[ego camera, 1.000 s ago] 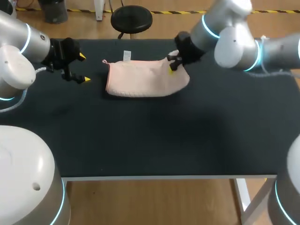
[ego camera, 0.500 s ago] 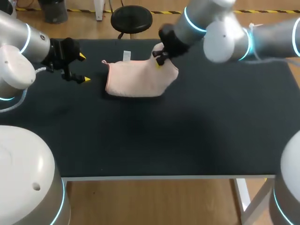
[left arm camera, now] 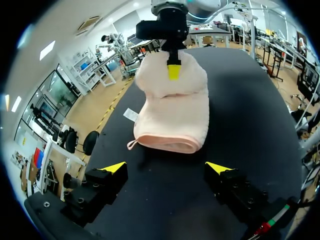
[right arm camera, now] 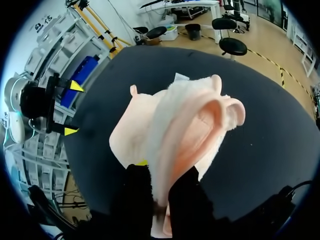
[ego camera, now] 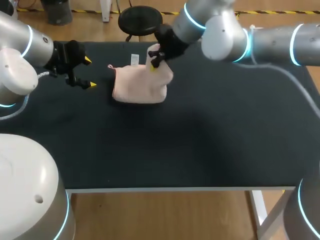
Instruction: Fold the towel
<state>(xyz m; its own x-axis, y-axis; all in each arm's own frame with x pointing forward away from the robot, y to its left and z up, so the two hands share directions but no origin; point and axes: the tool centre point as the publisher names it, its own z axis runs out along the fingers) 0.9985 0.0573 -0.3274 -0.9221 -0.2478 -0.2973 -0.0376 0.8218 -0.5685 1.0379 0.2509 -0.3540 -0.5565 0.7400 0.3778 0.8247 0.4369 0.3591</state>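
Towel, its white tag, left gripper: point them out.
pink towel (ego camera: pixel 137 89), head view, flat layer near the front fold.
white tag (ego camera: pixel 135 59), head view, the tag's middle.
left gripper (left arm camera: pixel 166 168), left wrist view, midway between its open yellow tips.

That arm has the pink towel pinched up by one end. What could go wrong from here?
The right gripper holds only a small pinch of the towel, so the cloth might slip out. The lifted part looks bunched, so the fold may land crooked. The left gripper is open and apart from the towel, so the lying part might drag across the table.
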